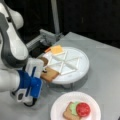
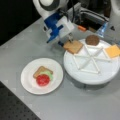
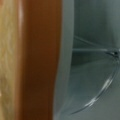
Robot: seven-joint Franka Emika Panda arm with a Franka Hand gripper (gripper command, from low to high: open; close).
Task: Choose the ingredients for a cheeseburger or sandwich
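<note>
- The gripper is at the divided tray, at the tray's 10 o'clock rim in a front view, right over a bread slice.
- In a front view the same slice sits at the tray's 8 o'clock edge, with the gripper at its near corner.
- The gripper seems to be touching the slice's edge; I cannot tell whether it has closed on it, or how wide it stands.
- The wrist view is filled by the slice's brown crust and pale crumb, very close, with a dark grey area at 3 o'clock.
- Done so far, as I judge it: the sandwich is begun on the plate: a bread slice at the bottom, lettuce on it, tomato on top.
- In a front view that stack lies on the plate at 5 o'clock from the tray.
- Left on the tray: the patty at 12 o'clock and the cheese at 2 o'clock, each on the rim.
- The stack has no top slice yet.
</note>
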